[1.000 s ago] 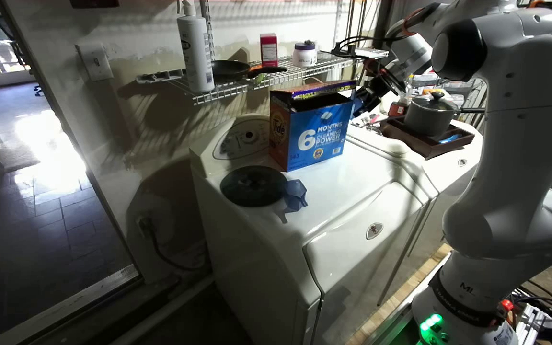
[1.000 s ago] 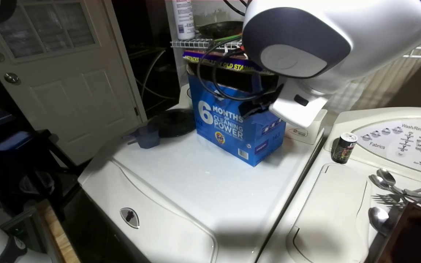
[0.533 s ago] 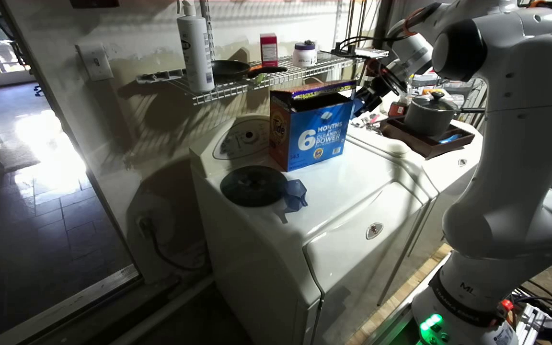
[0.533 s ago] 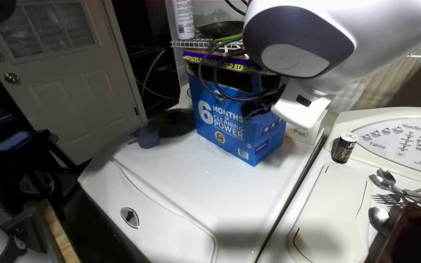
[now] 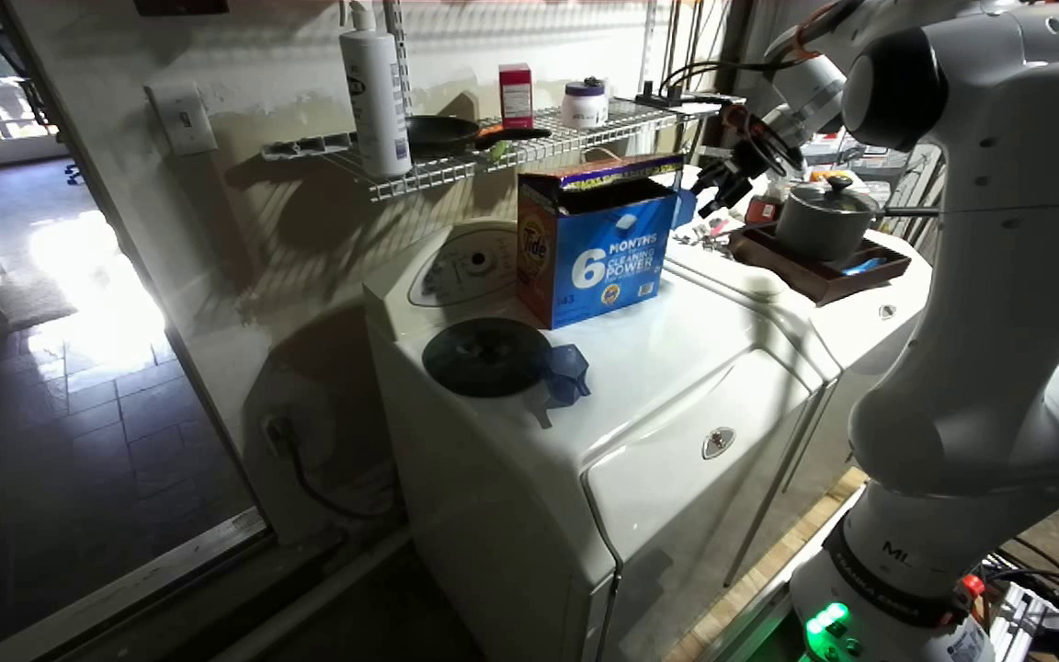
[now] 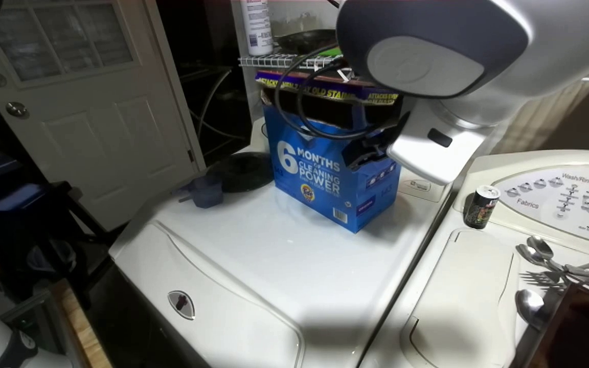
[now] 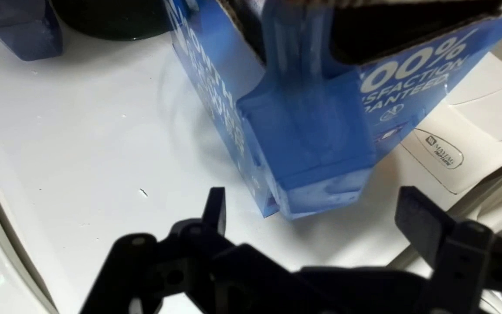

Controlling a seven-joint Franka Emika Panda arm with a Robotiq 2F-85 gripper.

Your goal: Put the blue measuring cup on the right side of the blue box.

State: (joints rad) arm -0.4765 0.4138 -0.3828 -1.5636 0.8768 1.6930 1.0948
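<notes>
one blue measuring cup [image 7: 312, 135] partly hiding blue box [image 7: 408, 83], claw [image 7: 314, 209] gaping, wrist view cropping another cup [image 7: 26, 35]

Two white laundry machines [image 5: 511, 469] stand side by side near a pale, patchy wall [image 5: 286, 55] that bears a wire shelf [image 5: 575, 140] and a switch plate [image 5: 183, 118]. Bright light [image 5: 102, 276] glares off the grey tiled floor [image 5: 79, 441], and a panelled door [image 6: 92, 120] holds a paned window [image 6: 64, 38] in shadow.

Glare whitens the tiled floor [image 5: 79, 368] while striped shadows cross the wall [image 5: 290, 225].
</notes>
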